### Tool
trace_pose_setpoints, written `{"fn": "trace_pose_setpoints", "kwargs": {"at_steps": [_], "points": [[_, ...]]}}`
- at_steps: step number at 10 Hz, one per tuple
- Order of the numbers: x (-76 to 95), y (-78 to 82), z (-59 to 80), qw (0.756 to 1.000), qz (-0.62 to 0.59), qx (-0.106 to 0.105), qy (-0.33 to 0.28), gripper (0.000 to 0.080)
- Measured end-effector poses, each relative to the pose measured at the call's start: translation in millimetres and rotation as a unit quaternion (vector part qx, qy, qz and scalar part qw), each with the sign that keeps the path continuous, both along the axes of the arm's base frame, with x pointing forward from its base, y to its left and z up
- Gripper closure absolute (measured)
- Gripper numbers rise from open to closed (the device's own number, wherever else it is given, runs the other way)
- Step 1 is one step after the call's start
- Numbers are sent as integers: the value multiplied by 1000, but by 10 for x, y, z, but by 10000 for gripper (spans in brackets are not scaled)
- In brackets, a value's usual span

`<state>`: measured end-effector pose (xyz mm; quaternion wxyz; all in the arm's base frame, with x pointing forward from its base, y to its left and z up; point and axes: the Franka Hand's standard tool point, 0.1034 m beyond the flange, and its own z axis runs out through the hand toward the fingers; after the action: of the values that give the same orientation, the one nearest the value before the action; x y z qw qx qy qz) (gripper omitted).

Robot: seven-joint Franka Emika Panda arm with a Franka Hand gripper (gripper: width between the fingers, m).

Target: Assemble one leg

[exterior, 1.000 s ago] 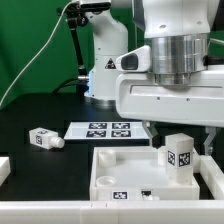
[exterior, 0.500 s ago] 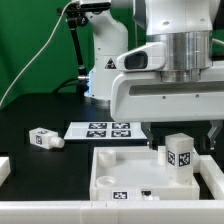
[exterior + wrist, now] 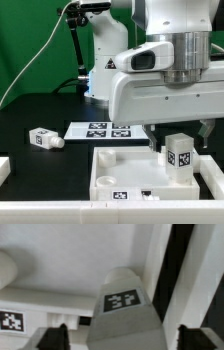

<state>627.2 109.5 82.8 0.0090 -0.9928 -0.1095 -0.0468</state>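
Observation:
A leg (image 3: 180, 153), a stubby white post with black-and-white tags, stands upright at the near right corner of the white panel (image 3: 110, 165). My gripper (image 3: 180, 132) hangs just above it, jaws open, one finger on each side. In the wrist view the leg (image 3: 125, 303) sits between my two dark fingertips (image 3: 58, 336), with a gap on both sides, and the gripper (image 3: 124, 339) does not touch it. The white panel (image 3: 60, 269) fills the background there. A second leg (image 3: 41, 138) lies on its side on the black table at the exterior view's left.
The marker board (image 3: 105, 129) lies flat on the table behind the panel. The robot base (image 3: 105, 60) stands at the back before a green backdrop. A white part (image 3: 4, 170) shows at the left edge, and another white piece (image 3: 60, 212) runs along the front edge.
My hand has turned in place. The upright leg and the lying leg have not moved.

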Motion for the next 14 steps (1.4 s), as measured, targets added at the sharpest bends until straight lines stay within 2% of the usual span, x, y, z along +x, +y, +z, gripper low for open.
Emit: {"fn": "trace_pose_setpoints", "kwargs": {"at_steps": [1, 2, 4, 7, 10, 12, 14], "points": [[-1, 0, -4, 1000, -6, 1, 0, 417], [-2, -1, -6, 1000, -18, 2, 1, 515], [-3, 2, -8, 999, -33, 4, 2, 515], [-7, 16, -19, 983, -181, 22, 7, 515], [-23, 49, -26, 934, -354, 36, 12, 515], [-27, 47, -35, 868, -493, 55, 21, 515], [-21, 45, -37, 811, -581, 58, 26, 515]]}}
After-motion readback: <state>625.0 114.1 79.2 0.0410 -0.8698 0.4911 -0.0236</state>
